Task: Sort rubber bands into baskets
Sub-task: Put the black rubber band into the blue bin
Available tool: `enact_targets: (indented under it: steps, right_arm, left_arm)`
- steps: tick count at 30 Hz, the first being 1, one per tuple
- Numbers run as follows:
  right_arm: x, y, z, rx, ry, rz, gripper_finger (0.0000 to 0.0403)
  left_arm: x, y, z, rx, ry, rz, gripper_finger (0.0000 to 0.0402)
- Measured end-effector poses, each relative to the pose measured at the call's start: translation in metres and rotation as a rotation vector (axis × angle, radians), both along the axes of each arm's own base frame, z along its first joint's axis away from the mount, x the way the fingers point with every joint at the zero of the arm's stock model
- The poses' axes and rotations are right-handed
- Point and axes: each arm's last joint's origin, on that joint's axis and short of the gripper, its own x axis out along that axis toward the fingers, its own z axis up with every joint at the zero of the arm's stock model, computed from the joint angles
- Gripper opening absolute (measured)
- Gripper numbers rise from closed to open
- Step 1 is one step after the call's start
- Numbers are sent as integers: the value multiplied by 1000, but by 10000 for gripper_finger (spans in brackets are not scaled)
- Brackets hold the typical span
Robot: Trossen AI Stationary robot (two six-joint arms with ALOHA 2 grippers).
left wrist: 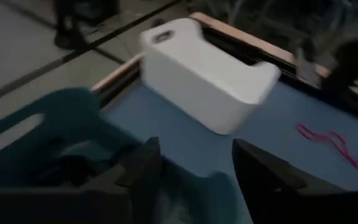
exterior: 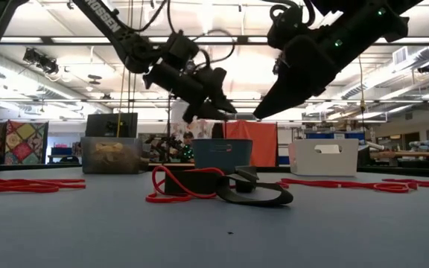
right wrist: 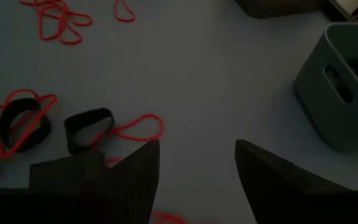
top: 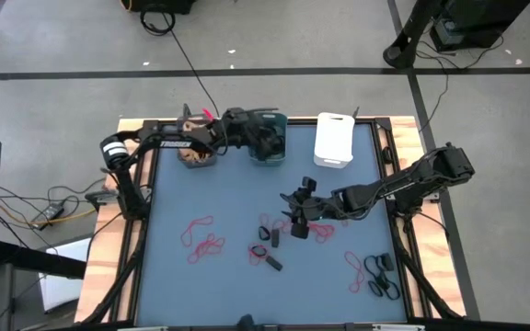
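Observation:
Three baskets stand along the table's far edge: a dark grey one (top: 194, 153) with tan rubber bands in it, a teal one (top: 270, 138) and a white one (top: 334, 140). My left gripper (left wrist: 194, 168) hangs open over the teal basket (left wrist: 36, 130), nothing showing between its fingers. Red rubber bands (top: 202, 236) and black rubber bands (top: 265, 230) lie loose on the blue mat. My right gripper (top: 297, 219) hovers open above the table's middle, over a black band (right wrist: 89, 128) and a red band (right wrist: 138, 127), touching neither.
More black and red bands (top: 375, 271) lie near the table's right front corner. In the low view a black band and a red one (exterior: 222, 190) lie in the foreground. The table's wooden rim (top: 127, 124) and thick black cables run along the sides.

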Motion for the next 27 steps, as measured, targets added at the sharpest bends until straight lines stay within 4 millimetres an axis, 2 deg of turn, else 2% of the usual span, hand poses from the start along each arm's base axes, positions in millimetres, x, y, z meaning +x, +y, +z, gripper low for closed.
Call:
enact_targets:
  steps: [4,7,11,16,21,27]
  right_arm:
    - [0,3,0,82,4,55,219]
    - [2,6,0,160,-11,98,219]
    - [12,14,-10,192,-47,125,219]
    - [26,32,-37,198,-73,219,219]
    - [28,32,-52,187,-33,168,219]
    - [30,30,-56,221,-30,138,219]
  left_arm:
    - [6,-39,5,73,4,-125,202]
    - [2,-72,6,97,13,-191,202]
    - [-14,-113,1,133,-1,-210,202]
    - [-39,-159,-12,146,-55,-252,202]
    - [-54,-191,-29,162,-48,-309,202]
    - [-56,-217,-46,171,-5,-377,202]
